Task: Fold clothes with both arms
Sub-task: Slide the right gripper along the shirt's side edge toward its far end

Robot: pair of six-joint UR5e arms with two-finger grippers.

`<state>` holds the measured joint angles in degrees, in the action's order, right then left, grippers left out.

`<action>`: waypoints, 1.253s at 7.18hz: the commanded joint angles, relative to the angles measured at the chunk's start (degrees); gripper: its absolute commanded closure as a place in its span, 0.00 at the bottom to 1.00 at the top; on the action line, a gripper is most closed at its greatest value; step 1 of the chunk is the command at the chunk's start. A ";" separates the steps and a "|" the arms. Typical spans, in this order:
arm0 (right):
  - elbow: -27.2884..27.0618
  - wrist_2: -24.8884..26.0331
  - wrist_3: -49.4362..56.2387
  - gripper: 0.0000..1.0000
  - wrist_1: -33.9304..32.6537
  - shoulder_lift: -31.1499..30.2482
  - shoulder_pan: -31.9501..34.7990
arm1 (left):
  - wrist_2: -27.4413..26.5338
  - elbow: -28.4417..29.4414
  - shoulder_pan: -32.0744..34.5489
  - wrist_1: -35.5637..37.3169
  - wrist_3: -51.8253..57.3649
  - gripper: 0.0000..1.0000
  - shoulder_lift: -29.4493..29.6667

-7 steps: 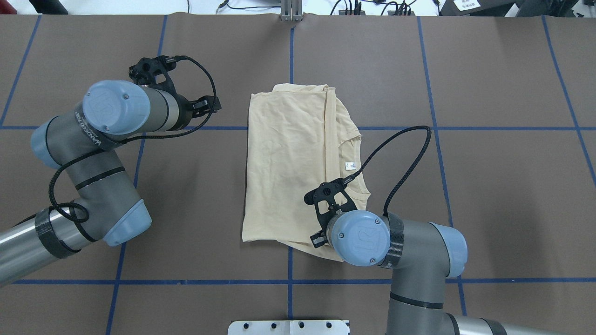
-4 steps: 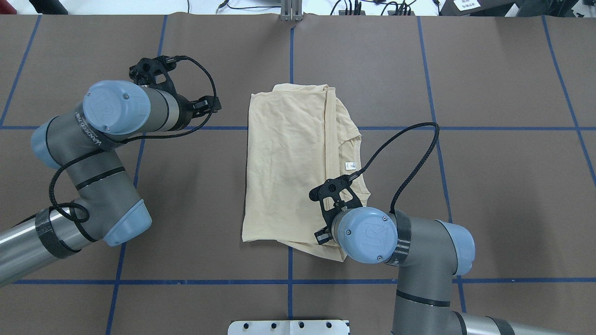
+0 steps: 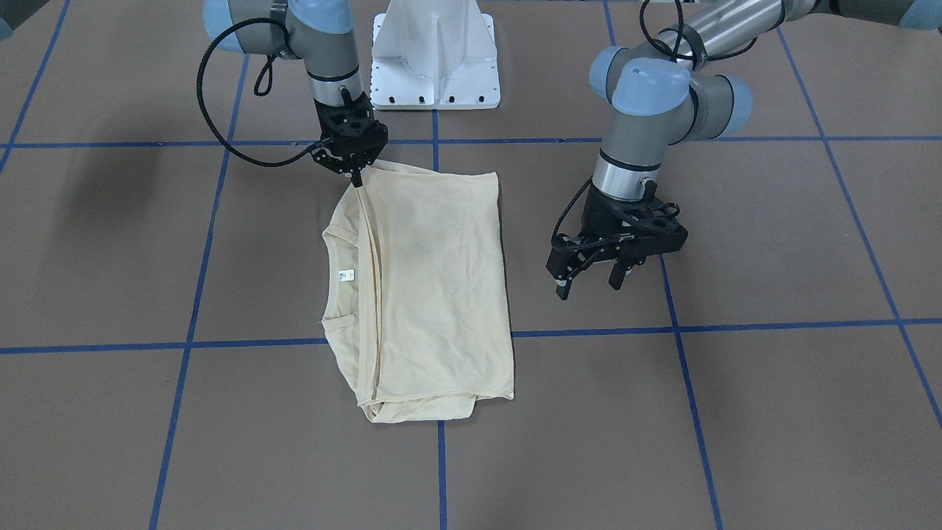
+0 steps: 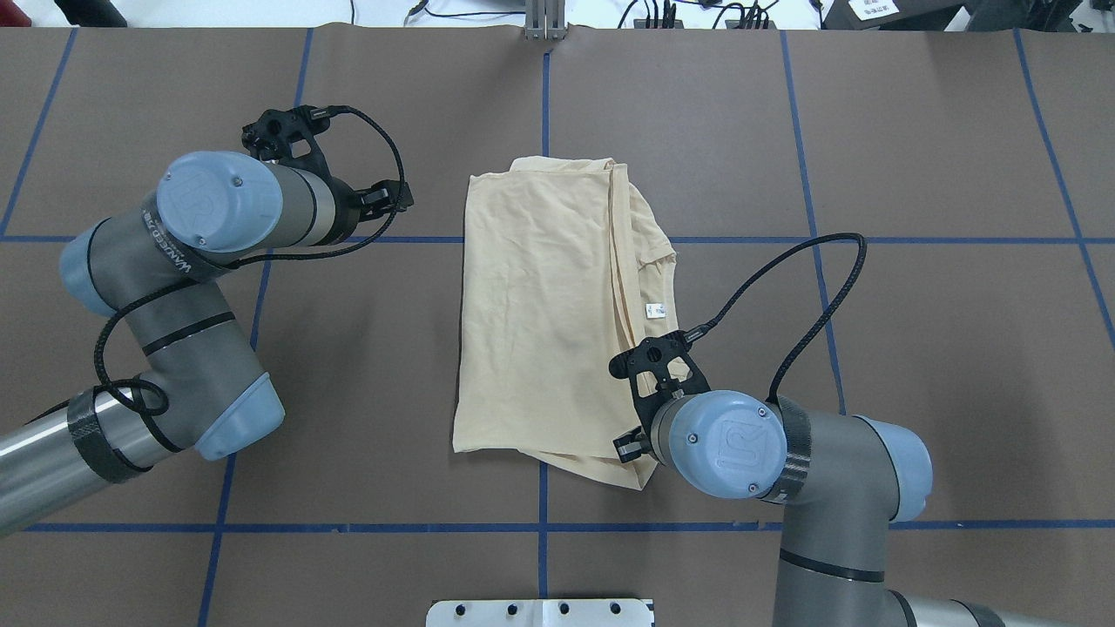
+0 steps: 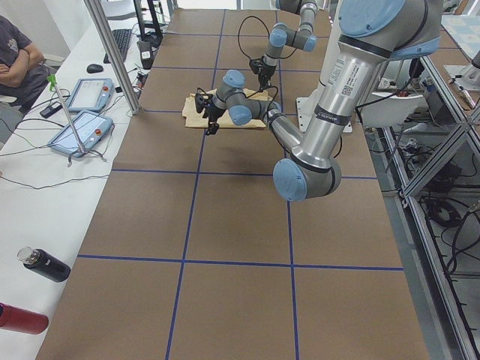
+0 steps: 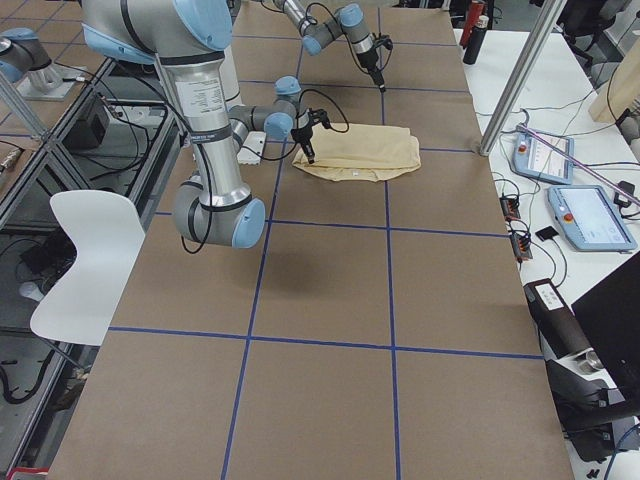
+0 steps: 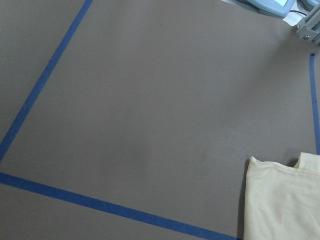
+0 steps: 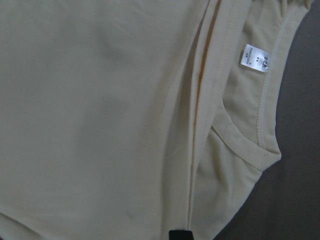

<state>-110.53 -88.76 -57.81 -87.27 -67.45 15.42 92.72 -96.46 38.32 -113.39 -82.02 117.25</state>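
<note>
The pale cream-yellow shirt (image 4: 540, 305) lies folded lengthwise on the brown table, its collar and white neck label (image 4: 655, 309) on the right side. My right gripper (image 3: 358, 179) is shut, its tips pinched on the shirt's (image 3: 434, 280) near collar-side corner. The right wrist view shows one black fingertip (image 8: 180, 235) on the fold line beside the label (image 8: 255, 57). In the overhead view the wrist mostly hides this gripper. My left gripper (image 3: 589, 283) hangs open above bare table, clear of the shirt's far side. The left wrist view catches only a shirt corner (image 7: 285, 200).
The white pedestal base (image 3: 434, 59) stands just beyond the shirt's near edge. Blue tape lines (image 4: 543, 96) grid the brown table. In the side views, a person, tablets (image 5: 82, 127) and bottles are beside the table's left end, and a white chair (image 6: 85, 260) stands by the right end.
My right arm's wrist has swung to the right along the shirt's near edge, cable trailing after it. The shirt's outline has barely shifted. The left arm has not moved.
</note>
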 commanded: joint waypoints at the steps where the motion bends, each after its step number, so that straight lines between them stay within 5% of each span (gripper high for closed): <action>1: -0.30 -1.33 -3.70 1.00 -0.10 -0.22 -0.48 | 0.00 0.13 0.00 -0.17 0.19 0.00 0.00; 3: -0.12 -1.85 -3.71 0.99 -0.01 -0.22 -0.48 | 0.00 0.22 0.00 -0.26 0.28 0.00 0.00; 4: 0.05 -2.73 -3.54 0.42 0.08 -0.22 -0.39 | 0.00 0.22 0.00 -0.26 0.36 0.00 0.09; 5: -0.03 -2.30 -3.36 0.00 0.17 -0.14 -0.30 | 0.00 0.22 0.00 -0.34 0.45 0.00 0.17; 9: 0.49 -2.65 1.45 0.00 0.35 0.48 5.83 | 0.00 0.22 -0.09 -0.43 0.54 0.00 0.35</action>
<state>-110.34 -91.51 -58.64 -86.84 -67.19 18.99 92.72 -96.24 38.25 -113.81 -81.48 117.51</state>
